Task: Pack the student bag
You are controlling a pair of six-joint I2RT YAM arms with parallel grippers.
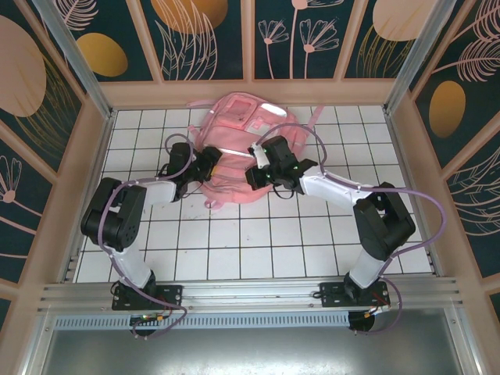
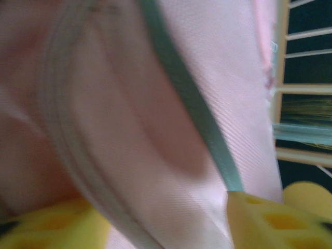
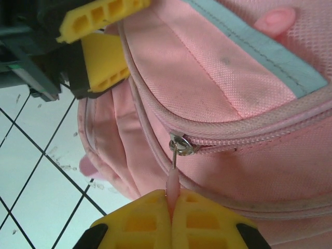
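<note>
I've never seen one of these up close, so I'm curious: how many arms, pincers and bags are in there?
Arms: 2, left arm and right arm
Pincers: 2, left pincer and right pincer
Bags: 1, the pink bag
Total: 5

student bag (image 1: 234, 144): on table (image 1: 234, 250), rear | left jaws: its left | right jaws: its right

- A large, soft pink fabric backpack (image 1: 234, 156) lies flat on the white-tiled bench (image 1: 234, 242), at its far middle.
- A pale grey-green stripe (image 3: 270, 57) crosses its front pocket.
- A pink zip pull (image 3: 171, 181) hangs taut from a metal slider (image 3: 181, 145).
</note>
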